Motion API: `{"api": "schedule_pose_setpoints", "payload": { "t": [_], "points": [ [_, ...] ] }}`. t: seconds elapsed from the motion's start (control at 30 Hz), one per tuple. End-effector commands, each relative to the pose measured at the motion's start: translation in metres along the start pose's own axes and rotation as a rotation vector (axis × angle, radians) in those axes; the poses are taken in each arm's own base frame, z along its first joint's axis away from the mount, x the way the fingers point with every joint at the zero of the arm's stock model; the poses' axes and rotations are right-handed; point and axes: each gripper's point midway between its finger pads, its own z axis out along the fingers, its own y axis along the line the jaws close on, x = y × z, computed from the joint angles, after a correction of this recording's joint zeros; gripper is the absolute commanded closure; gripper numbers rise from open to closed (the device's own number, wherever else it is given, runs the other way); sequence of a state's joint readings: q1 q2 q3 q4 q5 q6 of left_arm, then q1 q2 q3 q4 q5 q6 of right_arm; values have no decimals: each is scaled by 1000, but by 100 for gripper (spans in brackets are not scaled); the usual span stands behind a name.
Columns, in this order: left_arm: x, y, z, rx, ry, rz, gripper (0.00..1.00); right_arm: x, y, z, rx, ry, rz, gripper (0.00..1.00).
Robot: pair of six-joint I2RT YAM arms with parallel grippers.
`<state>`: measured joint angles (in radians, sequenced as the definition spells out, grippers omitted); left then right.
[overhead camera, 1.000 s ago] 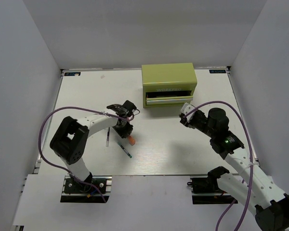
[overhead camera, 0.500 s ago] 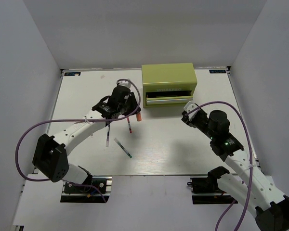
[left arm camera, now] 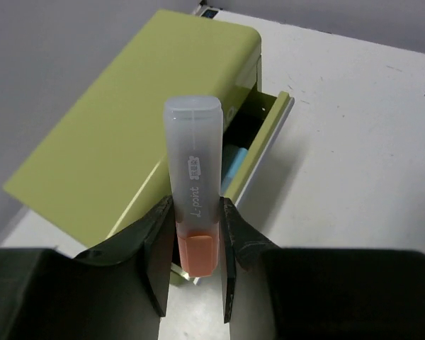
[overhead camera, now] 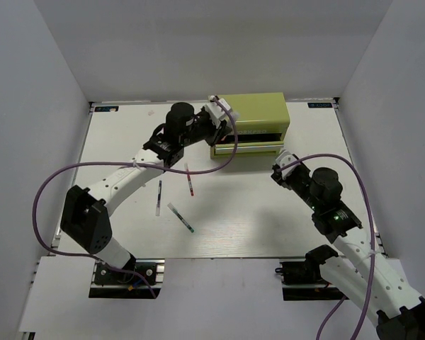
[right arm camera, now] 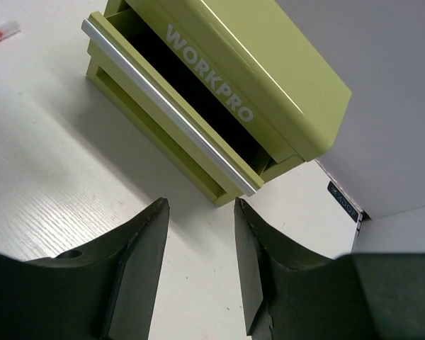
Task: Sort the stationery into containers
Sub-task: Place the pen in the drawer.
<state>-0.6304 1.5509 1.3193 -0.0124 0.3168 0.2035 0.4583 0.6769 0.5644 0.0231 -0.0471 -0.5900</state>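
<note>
My left gripper (overhead camera: 219,113) is shut on the orange-capped grey marker (left arm camera: 196,177) and holds it above the left end of the olive-green box (overhead camera: 249,113). The box's upper drawer (left arm camera: 265,145) is pulled open, and a light-blue bar (left arm camera: 234,164) lies inside it. A red-white pen (overhead camera: 190,180), a grey pen (overhead camera: 159,197) and a green-tipped pen (overhead camera: 180,217) lie on the table. My right gripper (overhead camera: 283,164) is open and empty, just right of the drawer front (right arm camera: 170,106).
The box (right arm camera: 269,78) stands at the table's back edge, with grey walls around the table. The red-white pen's end shows in the right wrist view (right arm camera: 0,34). A purple cable loops from the left arm beside the box.
My left gripper lifted the marker off the table and carried it up and right, to the box's left end. The right gripper drew back slightly.
</note>
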Motion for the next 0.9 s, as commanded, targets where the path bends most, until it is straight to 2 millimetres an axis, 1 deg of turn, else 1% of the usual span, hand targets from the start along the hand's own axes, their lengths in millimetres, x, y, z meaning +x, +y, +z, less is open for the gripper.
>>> {"api": "schedule_pose_setpoints", "payload": {
  "t": [0.0, 0.03, 0.1, 0.17, 0.2, 0.23, 0.27, 0.33, 0.37, 0.4, 0.43, 0.47, 0.53, 0.6, 0.63, 0.67, 0.77, 0.8, 0.83, 0.87],
  "points": [
    [-19, -3, 12, 72, -115, 222, 100, -3, -8, -5, 48, -16, -3, 52],
    [-23, -4, 16, 79, -140, 243, 100, -3, -9, -5, 51, -18, 0, 52],
    [-14, -2, 26, 76, -149, 258, 100, -2, -9, -5, 58, -14, 3, 52],
    [-18, 0, 33, 85, -148, 273, 100, -2, -10, -7, 66, -15, 4, 52],
    [-11, 2, 40, 89, -135, 278, 100, -2, -11, -8, 70, -20, 1, 52],
    [-15, 4, 43, 85, -143, 299, 100, 0, -9, -8, 65, -16, 1, 52],
    [-11, 5, 46, 87, -135, 305, 100, 1, -8, -8, 65, -16, 0, 50],
    [-16, 7, 50, 86, -137, 316, 100, 1, -8, -10, 68, -20, -4, 50],
    [-9, 8, 55, 93, -118, 320, 100, 1, -8, -9, 66, -21, -5, 50],
    [0, 7, 57, 104, -86, 316, 100, 4, -13, -11, 95, -5, -5, 50],
    [2, 4, 60, 107, -70, 326, 100, 3, -13, -11, 96, -6, -5, 50],
    [9, 5, 62, 107, -44, 317, 100, 4, -14, -12, 102, -10, -3, 50],
    [11, 5, 63, 96, -31, 345, 100, 5, -13, -11, 104, -8, -2, 50],
    [22, 7, 64, 89, 5, 348, 100, 5, -12, -11, 102, -10, -5, 50],
    [21, 2, 65, 99, 1, 363, 100, 5, -12, -12, 102, -13, -1, 50],
    [29, 1, 67, 108, 22, 369, 100, 6, -12, -11, 102, -13, -2, 50],
    [38, -6, 70, 116, 55, 373, 99, 7, -10, -11, 102, -13, -4, 50],
    [43, -5, 72, 111, 67, 370, 98, 8, -10, -11, 101, -12, -4, 50],
    [43, -5, 72, 111, 67, 370, 97, 8, -10, -11, 104, -14, -4, 50],
    [49, -8, 75, 111, 80, 370, 97, 9, -10, -11, 106, -11, -5, 50]
  ]
}}
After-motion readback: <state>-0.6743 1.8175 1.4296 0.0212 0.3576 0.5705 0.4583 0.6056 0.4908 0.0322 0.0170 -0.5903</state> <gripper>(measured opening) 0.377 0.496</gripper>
